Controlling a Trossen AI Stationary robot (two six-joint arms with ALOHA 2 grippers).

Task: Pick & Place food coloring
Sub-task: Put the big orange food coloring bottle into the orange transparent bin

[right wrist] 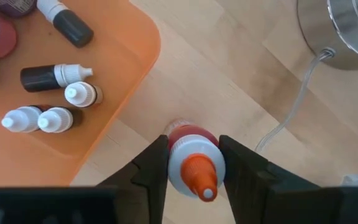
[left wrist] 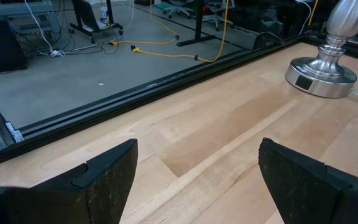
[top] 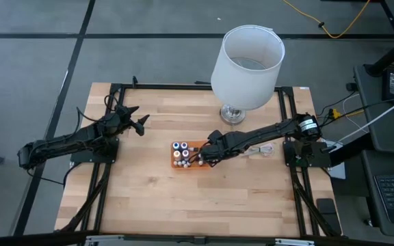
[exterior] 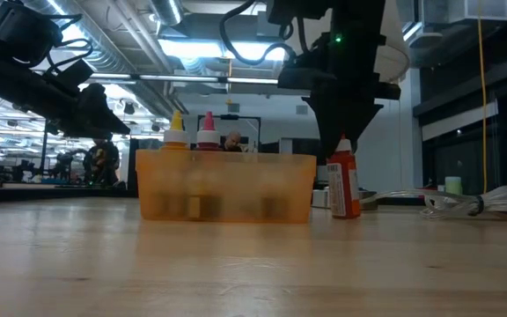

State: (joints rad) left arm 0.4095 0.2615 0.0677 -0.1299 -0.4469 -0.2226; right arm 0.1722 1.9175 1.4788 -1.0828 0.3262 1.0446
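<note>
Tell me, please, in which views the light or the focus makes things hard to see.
Low view: bright ceiling lights behind leave the right claw a dark silhouette, and the orange tray looks hazy, its contents blurred. Right wrist view: the red bottle between the claw's fingers is sharp and evenly lit. High view: even light; the lamp shade hides some table.

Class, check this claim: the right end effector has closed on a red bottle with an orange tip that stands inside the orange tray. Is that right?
Not quite. The right end effector has closed on the red bottle, but the bottle stands on the bare table just outside the orange tray, not inside it. The right wrist view shows this; the low view agrees.
</note>
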